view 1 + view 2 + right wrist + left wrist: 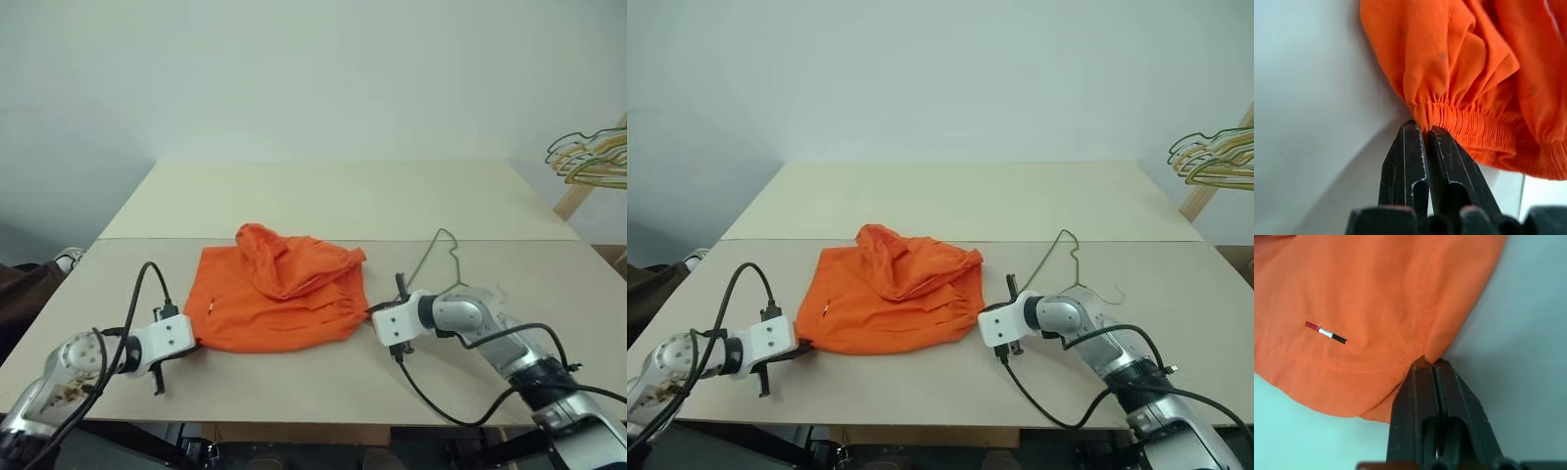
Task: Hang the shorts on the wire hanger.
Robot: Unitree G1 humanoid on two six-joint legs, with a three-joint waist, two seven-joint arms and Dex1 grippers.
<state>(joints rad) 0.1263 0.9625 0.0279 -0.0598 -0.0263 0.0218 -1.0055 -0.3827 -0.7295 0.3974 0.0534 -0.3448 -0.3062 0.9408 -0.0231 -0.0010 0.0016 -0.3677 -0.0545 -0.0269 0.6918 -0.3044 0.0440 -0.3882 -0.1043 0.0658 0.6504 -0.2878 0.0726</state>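
from the head view, the shorts [279, 291] lie crumpled at the middle of the table [323, 196], bare tabletop all round them, the wire hanger [441, 259] flat just beside their right edge. the left wrist view shows the left gripper [1429, 363] clamped on their hem corner. the right wrist view shows the right gripper [1421, 128] pinching their gathered waistband.

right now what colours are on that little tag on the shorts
Red, white and black bands on the little tag sewn to the orange shorts; clearest in the left wrist view.
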